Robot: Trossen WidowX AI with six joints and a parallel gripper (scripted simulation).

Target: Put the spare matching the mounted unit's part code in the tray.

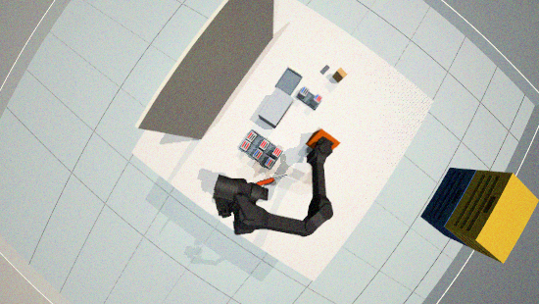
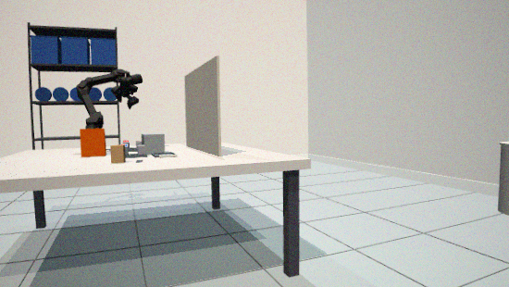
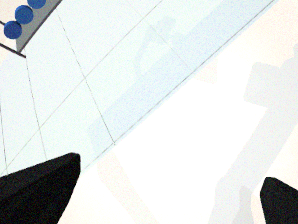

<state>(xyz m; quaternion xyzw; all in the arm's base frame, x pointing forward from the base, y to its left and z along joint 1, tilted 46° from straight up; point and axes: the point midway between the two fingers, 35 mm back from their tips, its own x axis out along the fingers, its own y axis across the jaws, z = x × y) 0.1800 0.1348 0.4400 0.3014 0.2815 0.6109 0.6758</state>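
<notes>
A grey-blue open tray lies on the table. Several spares with red, white and blue striped labels sit in a dark rack beyond a grey box; one spare is near its middle. Nearer the tray, a smaller dark holder carries a blue-striped unit and a red-and-blue one. Which unit is the mounted one, and any printed code, cannot be told. My gripper is open and empty, high above the table near its edge, away from the tray and units. The wrist view shows no unit.
A grey box stands between tray and rack. A tall panel stands along one side. A tan block and a small dark piece lie past the holder. An orange-handled tool lies near the arm.
</notes>
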